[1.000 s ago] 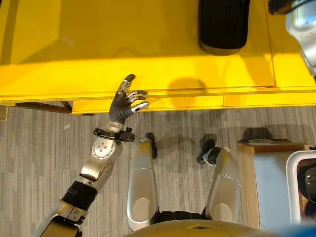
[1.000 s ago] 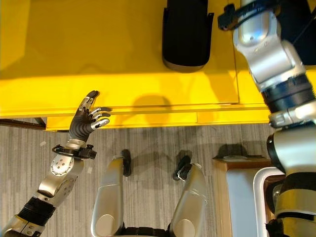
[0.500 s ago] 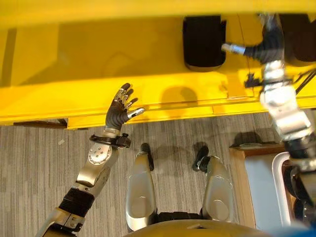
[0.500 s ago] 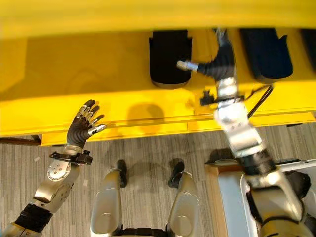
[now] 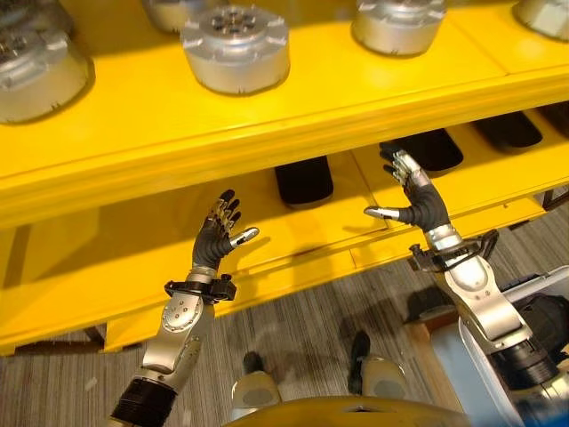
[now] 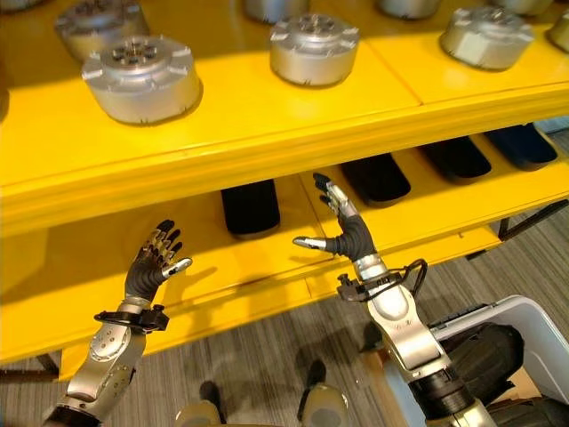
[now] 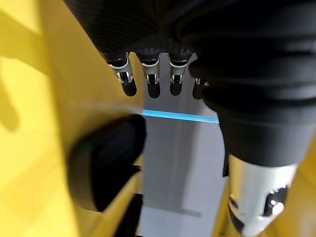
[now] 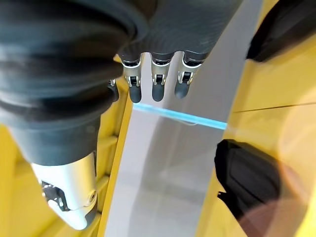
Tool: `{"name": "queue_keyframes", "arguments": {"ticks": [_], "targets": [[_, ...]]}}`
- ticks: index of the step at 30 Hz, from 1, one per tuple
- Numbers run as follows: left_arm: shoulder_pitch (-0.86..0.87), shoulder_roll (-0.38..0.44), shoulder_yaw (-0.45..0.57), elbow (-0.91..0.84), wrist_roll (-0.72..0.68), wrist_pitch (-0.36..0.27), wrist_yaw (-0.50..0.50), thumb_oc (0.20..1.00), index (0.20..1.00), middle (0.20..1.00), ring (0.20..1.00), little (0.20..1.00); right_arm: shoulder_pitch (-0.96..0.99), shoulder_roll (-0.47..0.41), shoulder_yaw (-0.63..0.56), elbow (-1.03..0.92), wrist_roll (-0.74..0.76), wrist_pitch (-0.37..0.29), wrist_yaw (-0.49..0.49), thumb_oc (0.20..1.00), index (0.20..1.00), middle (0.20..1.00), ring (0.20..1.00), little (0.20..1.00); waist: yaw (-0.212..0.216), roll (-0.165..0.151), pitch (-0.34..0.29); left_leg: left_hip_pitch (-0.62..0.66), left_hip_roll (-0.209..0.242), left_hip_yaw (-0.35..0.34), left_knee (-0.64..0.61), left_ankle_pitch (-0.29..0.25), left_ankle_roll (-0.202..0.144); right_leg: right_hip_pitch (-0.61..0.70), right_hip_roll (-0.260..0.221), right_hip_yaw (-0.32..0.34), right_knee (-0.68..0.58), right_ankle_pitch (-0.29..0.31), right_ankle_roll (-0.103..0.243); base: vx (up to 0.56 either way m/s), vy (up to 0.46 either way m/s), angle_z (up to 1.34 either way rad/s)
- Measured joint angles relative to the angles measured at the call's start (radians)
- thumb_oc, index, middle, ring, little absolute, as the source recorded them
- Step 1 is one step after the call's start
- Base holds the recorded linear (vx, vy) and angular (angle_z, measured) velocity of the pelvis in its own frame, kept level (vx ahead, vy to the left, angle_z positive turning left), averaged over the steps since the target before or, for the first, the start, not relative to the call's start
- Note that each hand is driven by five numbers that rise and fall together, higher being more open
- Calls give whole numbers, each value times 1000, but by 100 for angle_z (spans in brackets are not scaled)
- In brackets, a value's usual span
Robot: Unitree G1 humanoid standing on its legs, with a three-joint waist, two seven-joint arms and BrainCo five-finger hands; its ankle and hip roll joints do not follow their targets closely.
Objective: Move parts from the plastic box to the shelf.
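both hands are raised in front of the yellow shelf (image 5: 293, 107) with fingers spread and nothing in them: the left hand (image 5: 216, 240) below the upper board's lip, the right hand (image 5: 414, 197) over the lower board near a black part (image 5: 304, 181). more black parts (image 6: 377, 178) lie in a row along the lower board, and round silver parts (image 6: 140, 77) sit on the upper board. the white box (image 6: 524, 334) is at the lower right beside the right arm, with something dark in it, though what it is cannot be told.

judging from the empty hands, the step now is to go back to the box for the next part. to do it well, pull the right hand clear of the upper board's edge first, turn toward the box, and close round one part only. when it is brought over, aim for a bare stretch of the lower board between the black parts, so the row is not nudged.
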Motion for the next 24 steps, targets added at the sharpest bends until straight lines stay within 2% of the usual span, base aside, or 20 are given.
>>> {"name": "queue_keyframes", "arguments": {"ticks": [2, 5, 6, 7, 11, 12, 13, 15, 16, 17, 18, 19, 20, 21, 22, 23, 24], "targets": [[-1, -9, 1, 1, 22, 1, -1, 1000, 1000, 1000, 1000, 1000, 23, -2, -16, -13, -1, -1, 10, 1000, 1000, 1000, 1000, 1000, -17, 8, -13, 3, 12, 6, -4, 3, -2, 7, 14, 6, -21, 9, -3, 52, -91, -14], [20, -22, 8, 4, 30, 1, 0, 1000, 1000, 1000, 1000, 1000, 84, 0, -39, -35, -1, -6, 12, 1000, 1000, 1000, 1000, 1000, -17, 17, -31, 39, 32, 14, -5, 2, 0, 34, 41, 22, -46, 9, -7, 16, -164, -21], [28, -25, 11, 6, 31, 1, 0, 1000, 1000, 1000, 1000, 1000, 110, -1, -50, -42, -2, -9, 16, 1000, 1000, 1000, 1000, 1000, -26, 25, -47, 41, 53, 19, -1, 1, 2, 33, 58, 21, -40, 5, -13, -18, -215, -28], [33, -25, 17, 11, 31, 1, 0, 1000, 1000, 1000, 1000, 1000, 125, 0, -64, -48, -2, -9, 17, 1000, 1000, 1000, 1000, 1000, -23, 25, -50, 47, 55, 22, 1, 3, 6, 34, 67, 33, -35, -3, -22, -15, -185, -29], [43, -34, 16, 56, 33, 2, 1, 1000, 1000, 1000, 1000, 1000, 142, -1, -79, -44, 0, -20, 17, 1000, 1000, 1000, 1000, 1000, -39, 22, -53, 49, 94, 2, 14, 61, 80, 31, 110, 47, -24, -21, -51, -18, -212, -17], [45, -40, 10, 70, 33, 3, 1, 1000, 1000, 1000, 1000, 1000, 149, -1, -83, -44, 0, -23, 18, 1000, 1000, 1000, 1000, 1000, -38, 20, -53, 41, 98, -6, 22, 103, 84, 31, 112, 46, -21, -29, -63, -35, -158, 10], [40, -44, -8, 83, 33, 3, -1, 1000, 1000, 1000, 1000, 1000, 166, -1, -102, -46, 1, -28, 18, 1000, 1000, 1000, 1000, 1000, -37, 11, -47, 5, 98, -26, 51, 184, 50, 30, 110, 43, -24, -35, -72, -53, -128, 22], [43, -52, -26, 86, 34, 4, -5, 1000, 1000, 1000, 1000, 1000, 195, -1, -134, -48, 2, -29, 17, 1000, 1000, 1000, 1000, 1000, -38, -1, -39, -45, 95, -47, 91, 261, 0, 35, 103, 39, -49, -35, -77, -35, -58, 24], [47, -56, -28, 86, 33, 5, -9, 1000, 1000, 1000, 1000, 1000, 204, -1, -141, -48, 3, -29, 15, 1000, 1000, 1000, 1000, 1000, -28, -18, -27, -65, 66, -110, 121, 229, -21, 32, 95, 48, -55, -29, -87, 19, -32, -2], [51, -57, -29, 86, 33, 8, -16, 1000, 1000, 1000, 1000, 1000, 208, 0, -141, -48, 6, -29, 16, 1000, 1000, 1000, 1000, 1000, -15, -20, -25, -76, 23, -162, 135, 172, -36, 28, 90, 52, -62, -27, -89, 8, -28, -15], [55, -58, -29, 81, 33, 8, -16, 1000, 1000, 1000, 1000, 1000, 208, 0, -136, -52, 10, -29, 17, 1000, 1000, 1000, 1000, 1000, -14, -25, -22, -95, -39, -191, 157, 110, -26, 19, 86, 71, -68, -3, -86, 43, -26, -35], [67, -66, -20, 62, 33, 2, -16, 1000, 1000, 1000, 1000, 1000, 189, -2, -123, -54, 13, -30, 16, 1000, 1000, 1000, 1000, 1000, -3, -50, -22, -110, -168, -317, 148, 24, -26, -9, 61, 115, -72, 21, -120, 61, 11, -87], [82, -74, -23, 65, 34, 2, -18, 1000, 1000, 1000, 1000, 1000, 157, -10, -103, -46, 13, -30, 22, 1000, 1000, 1000, 1000, 1000, 30, -52, -18, -104, -299, -441, 83, -18, 13, -25, 61, 177, -93, 37, -95, 77, 25, -92], [84, -74, -23, 64, 34, 8, -19, 1000, 1000, 1000, 1000, 1000, 147, 3, -103, -40, 14, -30, 23, 1000, 1000, 1000, 1000, 1000, 25, -46, -9, -117, -354, -424, 85, -46, 62, -9, 75, 187, -122, 66, -91, 63, 31, -86], [86, -73, -21, 64, 36, 8, -21, 1000, 1000, 1000, 1000, 1000, 135, 12, -97, -29, 13, -29, 23, 1000, 1000, 1000, 1000, 1000, 27, -48, -6, -120, -394, -475, 77, -62, 90, -9, 85, 208, -125, 72, -99, 20, 39, -62], [91, -68, -19, 62, 43, 5, -22, 1000, 1000, 1000, 1000, 1000, 121, 13, -88, -23, 13, -29, 25, 1000, 1000, 1000, 1000, 1000, 43, -49, -5, -120, -433, -533, 61, -70, 104, -18, 101, 241, -123, 71, -100, 81, 73, -104], [94, -54, -17, 60, 56, 4, -25, 1000, 1000, 1000, 1000, 1000, 112, 9, -85, -30, 13, -30, 33, 1000, 1000, 1000, 1000, 1000, 54, -37, 4, -127, -432, -542, 61, -72, 113, -21, 127, 248, -119, 70, -104, 127, 112, -112]]}}
